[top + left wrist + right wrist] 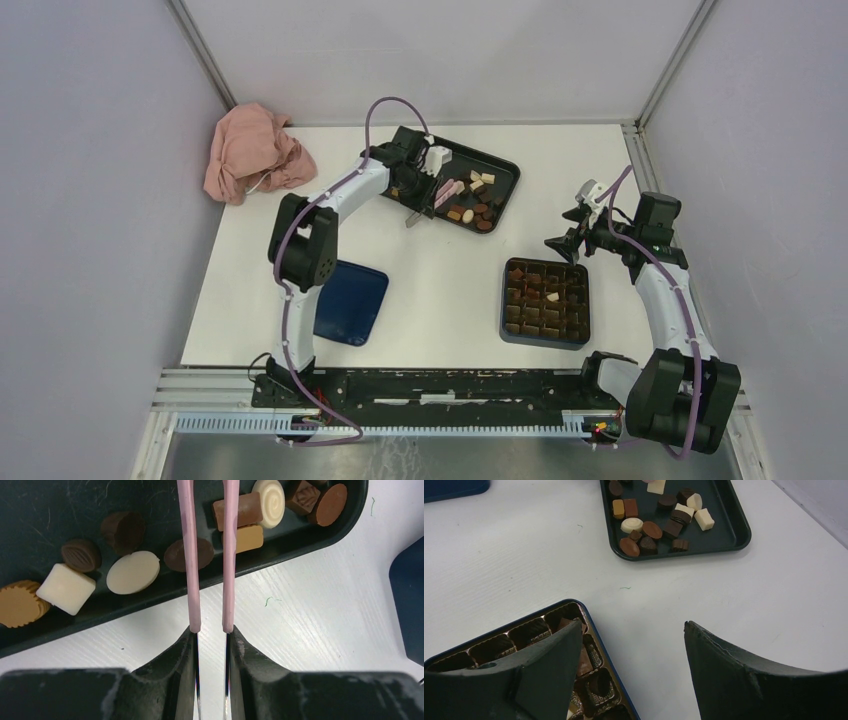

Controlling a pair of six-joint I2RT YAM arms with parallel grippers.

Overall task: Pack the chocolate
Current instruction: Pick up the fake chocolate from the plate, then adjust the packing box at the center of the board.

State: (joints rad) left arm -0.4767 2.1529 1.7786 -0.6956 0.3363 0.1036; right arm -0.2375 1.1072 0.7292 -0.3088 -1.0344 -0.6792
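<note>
Small chocolate pieces (pixel 478 212) lie in a dark rectangular tray (pixel 498 172), far centre; dark blue square box (pixel 504 300) nearer right, flat blue lid (pixel 350 300) nearer left.

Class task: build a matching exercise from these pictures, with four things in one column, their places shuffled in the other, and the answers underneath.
1. pink tongs
2. pink cloth
3. blue lid
4. blue box

a. far left corner of the table
b. close by the right gripper
c. held in the left gripper
d. flat beside the left arm

Pairs: 1-c, 2-a, 3-d, 4-b
</note>
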